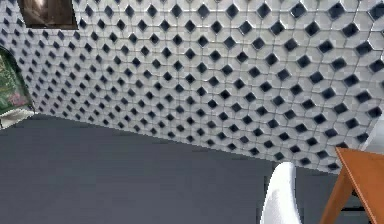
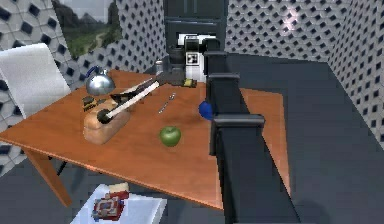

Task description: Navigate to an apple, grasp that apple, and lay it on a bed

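Observation:
A small green apple (image 2: 171,135) rests on the wooden table (image 2: 70,135), near the middle of the arm side view. The dark arm (image 2: 235,140) rises from the bottom edge and passes just right of the apple. At its far end stand the white marked squares, with the gripper (image 2: 163,68) left of them over the table's far side. I cannot tell whether it holds anything. The apple lies nearer to me than the gripper.
On the table are a loaf of bread with the gripper's long finger reaching over it, a metal dome (image 2: 98,83) and a small blue thing (image 2: 205,110). A white chair (image 2: 35,75) stands left of the table. In the forward view a patterned wall (image 1: 200,70), a chair back (image 1: 282,195) and a table corner (image 1: 360,180) show.

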Available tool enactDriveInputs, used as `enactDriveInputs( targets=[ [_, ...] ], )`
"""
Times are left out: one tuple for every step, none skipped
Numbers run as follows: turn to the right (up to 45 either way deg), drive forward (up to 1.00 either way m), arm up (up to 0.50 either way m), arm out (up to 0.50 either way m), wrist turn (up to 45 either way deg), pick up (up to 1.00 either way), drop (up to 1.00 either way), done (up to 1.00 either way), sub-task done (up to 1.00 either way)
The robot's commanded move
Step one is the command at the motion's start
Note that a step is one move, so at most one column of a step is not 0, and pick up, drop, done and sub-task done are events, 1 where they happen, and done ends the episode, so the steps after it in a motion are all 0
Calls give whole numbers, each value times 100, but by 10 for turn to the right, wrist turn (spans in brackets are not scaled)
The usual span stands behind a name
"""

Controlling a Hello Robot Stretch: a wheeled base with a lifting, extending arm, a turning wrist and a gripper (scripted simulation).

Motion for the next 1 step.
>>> enactDriveInputs(
  targets=[
    [0,0,0,0,450,0,0,0,0]
  ],
)
